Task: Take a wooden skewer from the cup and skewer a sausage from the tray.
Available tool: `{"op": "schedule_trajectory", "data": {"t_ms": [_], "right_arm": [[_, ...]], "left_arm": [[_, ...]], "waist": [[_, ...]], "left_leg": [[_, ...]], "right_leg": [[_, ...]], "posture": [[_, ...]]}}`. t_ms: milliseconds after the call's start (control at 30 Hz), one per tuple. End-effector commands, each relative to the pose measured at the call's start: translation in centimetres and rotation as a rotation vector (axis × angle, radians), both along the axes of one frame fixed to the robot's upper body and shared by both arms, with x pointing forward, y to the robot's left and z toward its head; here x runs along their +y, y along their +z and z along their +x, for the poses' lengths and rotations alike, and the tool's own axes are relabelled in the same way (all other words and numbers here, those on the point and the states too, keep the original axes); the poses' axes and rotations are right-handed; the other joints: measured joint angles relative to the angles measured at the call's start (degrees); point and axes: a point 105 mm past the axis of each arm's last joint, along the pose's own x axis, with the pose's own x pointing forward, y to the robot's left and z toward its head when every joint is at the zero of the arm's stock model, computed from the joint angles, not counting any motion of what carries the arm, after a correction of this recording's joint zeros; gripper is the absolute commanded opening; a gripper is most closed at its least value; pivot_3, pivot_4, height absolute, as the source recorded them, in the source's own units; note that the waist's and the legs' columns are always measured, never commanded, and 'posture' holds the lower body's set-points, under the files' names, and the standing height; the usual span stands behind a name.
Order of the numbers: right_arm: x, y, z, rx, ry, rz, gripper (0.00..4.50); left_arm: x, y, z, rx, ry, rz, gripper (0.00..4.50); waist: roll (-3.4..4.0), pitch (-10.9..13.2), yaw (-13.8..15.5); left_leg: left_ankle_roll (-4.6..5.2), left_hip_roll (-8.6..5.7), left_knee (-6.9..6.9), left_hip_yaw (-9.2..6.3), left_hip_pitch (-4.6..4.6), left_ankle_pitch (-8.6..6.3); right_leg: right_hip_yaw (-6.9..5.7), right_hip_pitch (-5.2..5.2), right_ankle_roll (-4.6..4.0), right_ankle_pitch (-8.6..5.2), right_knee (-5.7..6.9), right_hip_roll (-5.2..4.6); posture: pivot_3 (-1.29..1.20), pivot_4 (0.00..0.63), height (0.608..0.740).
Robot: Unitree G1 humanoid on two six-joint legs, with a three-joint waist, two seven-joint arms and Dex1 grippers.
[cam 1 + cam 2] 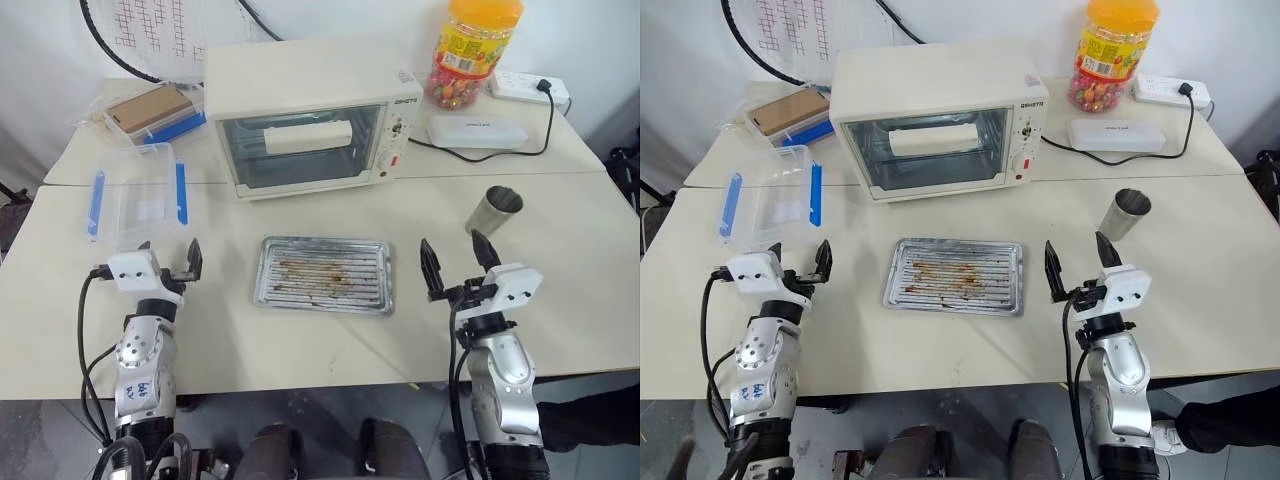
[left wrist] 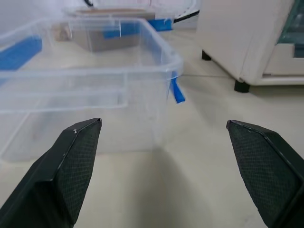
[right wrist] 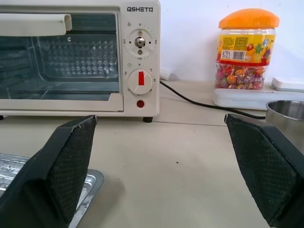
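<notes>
1. Left eye view: the tray (image 1: 323, 274) is seen flat on the table (image 1: 560, 290), between the two grippers, its ridged bottom brown-stained. The cup (image 1: 493, 211) is set upright just beyond the right gripper (image 1: 458, 260), whose fingers are spread. The left gripper (image 1: 170, 256) is also spread, near the clear plastic box (image 1: 136, 196).
2. Left wrist view: the box is seen between parted fingers (image 2: 71, 156).
3. Right wrist view: the toaster oven (image 3: 80, 57) and candy jar (image 3: 247, 50) are faced.

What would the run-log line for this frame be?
left gripper: open, near clear box | right gripper: open, near cup | tray: no sausage visible | skewer: none visible
</notes>
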Motion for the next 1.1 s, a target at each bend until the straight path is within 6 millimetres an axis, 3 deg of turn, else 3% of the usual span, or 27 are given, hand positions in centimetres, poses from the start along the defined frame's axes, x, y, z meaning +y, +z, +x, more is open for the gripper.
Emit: {"op": "schedule_trajectory", "data": {"t_ms": [33, 267, 667, 800, 1000, 1100], "right_arm": [[-0.3, 1.1, -0.7, -0.034, 0.022, -0.012, 4.50], [0.2, 0.6, -0.4, -0.004, 0.083, -0.030, 4.50], [1.2, 0.0, 0.1, 0.043, 0.128, -0.015, 4.50], [1.0, -0.2, 0.6, 0.062, 0.143, -0.039, 4.50], [-2.1, 0.3, 3.0, 0.040, 0.077, -0.067, 4.50], [-1.9, 0.5, 3.6, 0.033, 0.068, -0.060, 4.50]], "left_arm": [[-0.6, 1.4, -1.2, -0.060, -0.035, 0.036, 4.48], [-1.3, 1.7, -2.7, -0.063, -0.064, 0.084, 4.48], [0.7, 2.5, -5.3, -0.040, -0.060, 0.126, 4.48], [0.1, 3.0, -5.2, -0.044, -0.097, 0.130, 4.48], [-1.4, 2.4, -4.2, -0.032, -0.058, 0.103, 4.48], [-2.0, 2.2, -4.3, -0.028, -0.069, 0.100, 4.48]], "waist": [[0.00, 0.0, 0.0], [0.00, 0.0, 0.0], [0.00, 0.0, 0.0], [0.00, 0.0, 0.1], [0.00, 0.0, 0.0], [0.00, 0.0, 0.0]], "left_leg": [[0.00, 0.00, 0.00, 0.00, 0.00, 0.00], [0.00, 0.00, 0.01, 0.01, 0.00, 0.00], [0.00, 0.03, 0.00, 0.01, 0.00, -0.01], [0.00, 0.01, 0.01, -0.01, -0.01, -0.01], [0.00, -0.01, 0.02, 0.02, 0.00, 0.00], [0.00, 0.02, -0.01, 0.01, 0.00, -0.01]], "right_leg": [[0.01, 0.00, 0.00, 0.00, 0.00, 0.00], [0.03, 0.00, 0.00, 0.00, -0.02, -0.01], [0.03, 0.00, 0.00, 0.00, -0.04, -0.01], [0.03, 0.01, 0.00, 0.00, -0.04, -0.02], [0.04, 0.02, 0.00, 0.00, -0.04, -0.02], [0.00, 0.00, 0.00, 0.00, -0.02, 0.00]], "posture": [[0.00, 0.150, 0.740], [0.00, 0.150, 0.740], [0.00, 0.150, 0.740], [0.00, 0.150, 0.740], [0.00, 0.150, 0.740], [0.00, 0.150, 0.740]]}}
